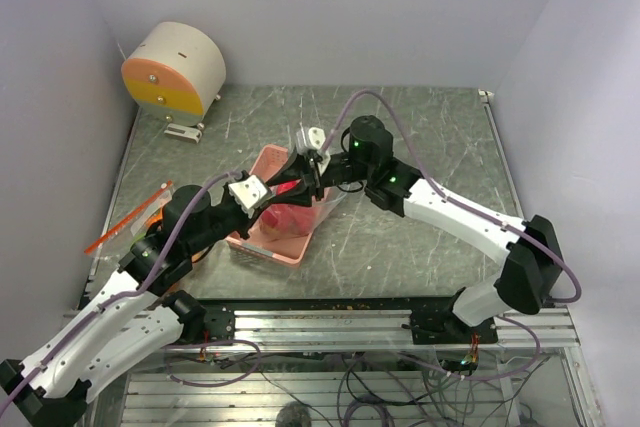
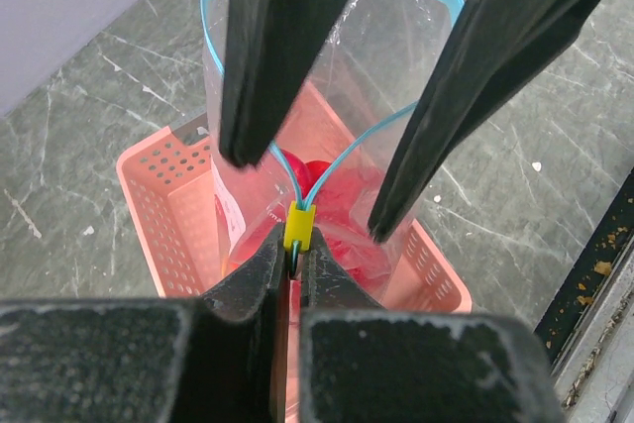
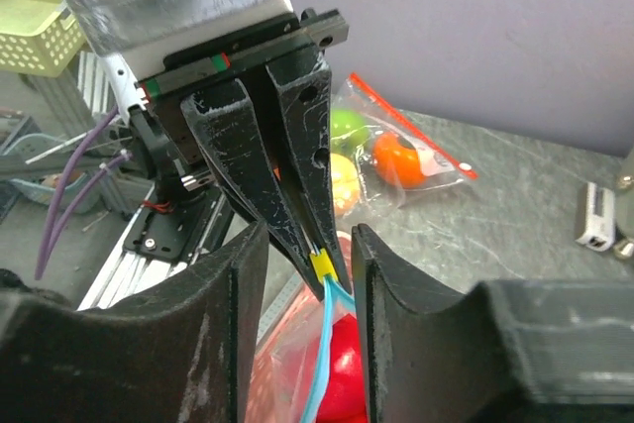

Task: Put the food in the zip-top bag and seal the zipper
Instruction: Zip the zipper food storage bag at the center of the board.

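Note:
The zip-top bag stands in a pink basket at mid-table, its mouth spread wide. Red apples, part of the food, lie inside it. The zipper is the teal strip round the mouth, with a yellow slider at its near end. My left gripper is shut on the zipper just behind that slider. My right gripper is open, with one finger on each side of the slider and the left fingertips, touching neither. From above, both grippers meet over the basket.
A second clear bag with a red strip holds green, yellow and orange fruit on the table's left side. A round white-and-orange device stands at the back left. A small white object lies at the foot of the device. A metal rail runs along the near edge.

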Robot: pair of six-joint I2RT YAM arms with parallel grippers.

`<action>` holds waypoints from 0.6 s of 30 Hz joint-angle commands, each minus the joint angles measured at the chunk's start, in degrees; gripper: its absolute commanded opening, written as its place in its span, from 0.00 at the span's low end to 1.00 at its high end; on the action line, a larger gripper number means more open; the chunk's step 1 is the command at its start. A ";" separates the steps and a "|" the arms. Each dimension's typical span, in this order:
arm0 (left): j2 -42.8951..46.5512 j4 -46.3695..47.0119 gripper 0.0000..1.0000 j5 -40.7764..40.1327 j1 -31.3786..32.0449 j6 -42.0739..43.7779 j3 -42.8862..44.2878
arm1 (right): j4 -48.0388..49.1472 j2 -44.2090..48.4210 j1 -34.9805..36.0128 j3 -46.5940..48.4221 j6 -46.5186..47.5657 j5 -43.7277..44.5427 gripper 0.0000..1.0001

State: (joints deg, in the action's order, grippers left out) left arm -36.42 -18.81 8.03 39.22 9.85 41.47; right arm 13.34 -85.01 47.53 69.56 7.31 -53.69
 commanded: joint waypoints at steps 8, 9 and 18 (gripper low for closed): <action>1.00 0.49 0.07 0.33 0.24 -0.09 1.25 | -3.33 -3.46 1.12 2.55 3.53 -0.88 0.29; 1.07 0.50 0.07 0.25 0.24 -0.09 1.24 | -3.85 -3.73 1.11 2.86 3.81 -1.23 0.25; 1.96 0.39 0.07 -0.39 0.24 0.08 1.15 | -6.82 -4.98 1.08 2.96 5.45 -0.55 0.14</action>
State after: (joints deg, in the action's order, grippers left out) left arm -35.51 -20.10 7.81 39.22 9.85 41.47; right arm 8.69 -89.03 48.56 71.57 11.33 -54.00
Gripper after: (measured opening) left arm 0.110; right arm 0.133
